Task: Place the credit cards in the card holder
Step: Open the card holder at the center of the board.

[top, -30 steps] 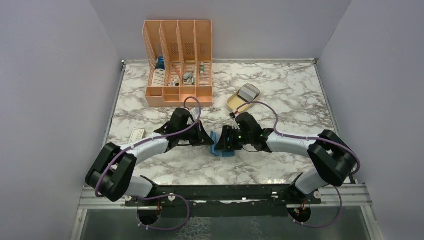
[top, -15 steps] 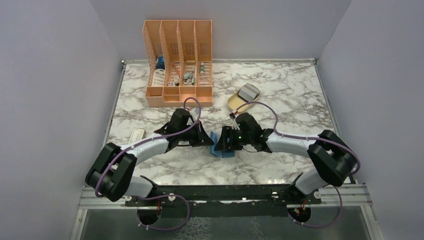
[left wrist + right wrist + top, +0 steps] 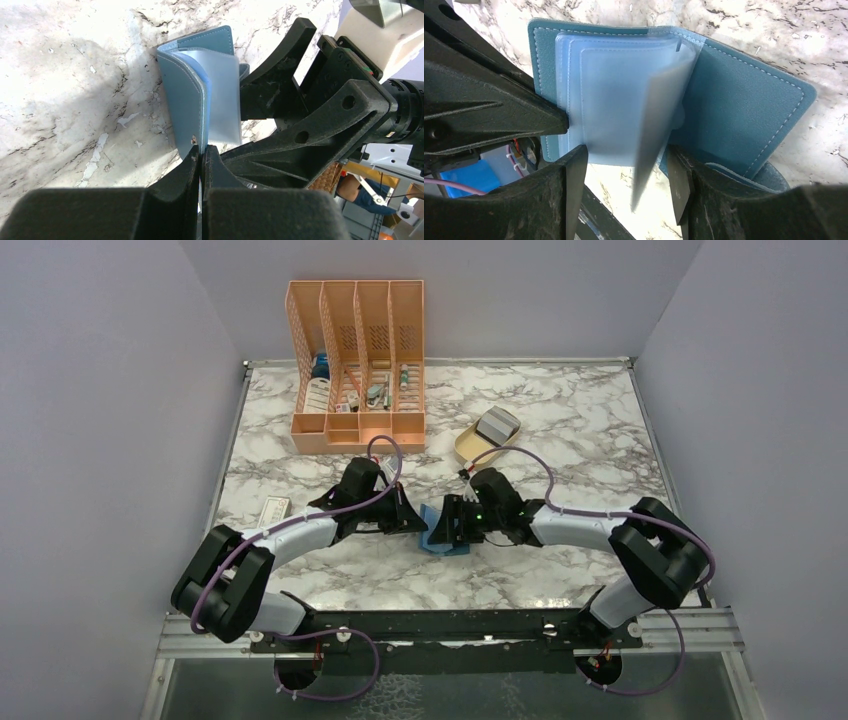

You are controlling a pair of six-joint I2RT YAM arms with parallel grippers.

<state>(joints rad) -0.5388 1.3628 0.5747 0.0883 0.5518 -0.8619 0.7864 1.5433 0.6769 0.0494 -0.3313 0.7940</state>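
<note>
Where the two arms meet at the middle of the table (image 3: pixel 560 410), the card holder (image 3: pixel 744 115) sits open, its clear sleeves (image 3: pixel 614 100) fanned.
Left gripper (image 3: pixel 201 155): jaws pinched tight on the cover edge beside the stud (image 3: pixel 193 141).
Right gripper (image 3: pixel 625 157): jaws parted, straddling the sleeves without clamping them.
Grey card (image 3: pixel 497 424): in the oval tray (image 3: pixel 468 445), farther back and to the right.

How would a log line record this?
left gripper shut on card holder | right gripper open around its sleeves | credit cards in tray
</note>
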